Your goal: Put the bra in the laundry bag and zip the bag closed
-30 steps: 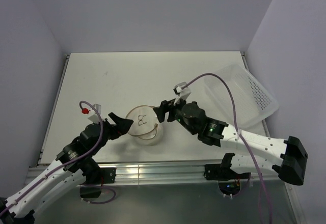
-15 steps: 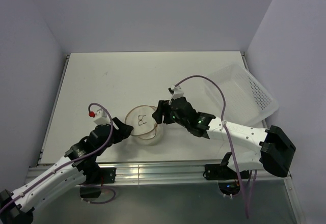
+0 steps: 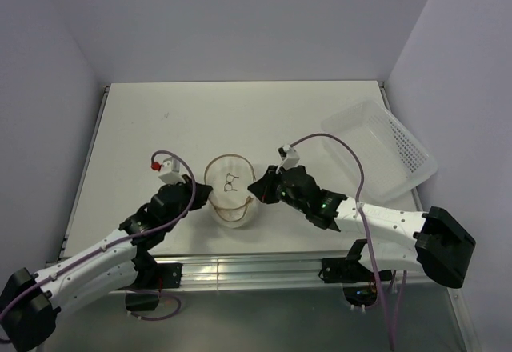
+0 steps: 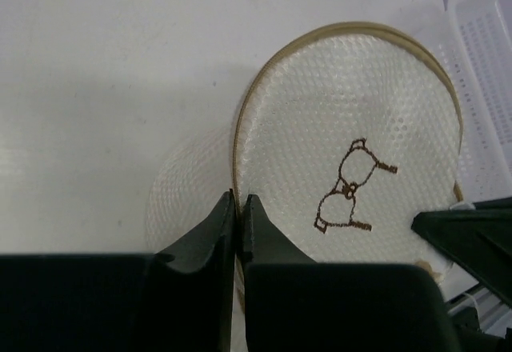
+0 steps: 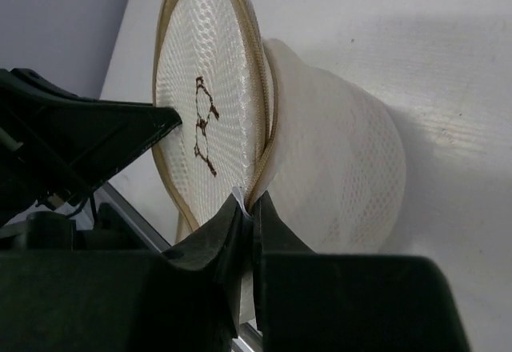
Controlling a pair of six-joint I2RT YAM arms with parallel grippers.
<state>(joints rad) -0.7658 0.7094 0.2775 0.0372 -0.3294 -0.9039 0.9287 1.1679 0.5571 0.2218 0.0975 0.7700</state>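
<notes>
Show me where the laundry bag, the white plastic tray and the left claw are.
laundry bag [image 4: 376, 112]: left wrist view, on its mesh lid.
white plastic tray [image 3: 376, 146]: top view, on its bare floor.
left claw [image 4: 238, 205]: left wrist view, between its fingertips, at the bag's rim.

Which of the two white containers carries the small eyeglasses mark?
The round laundry bag, on its lid; the perforated tray at the right has none.

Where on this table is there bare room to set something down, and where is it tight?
Bare: the far half of the table, from its far edge to the laundry bag, plus the far-left corner. Crowded: the near centre, where the left gripper and right gripper pinch the bag's rim, and the right edge, taken by the tray.
</notes>
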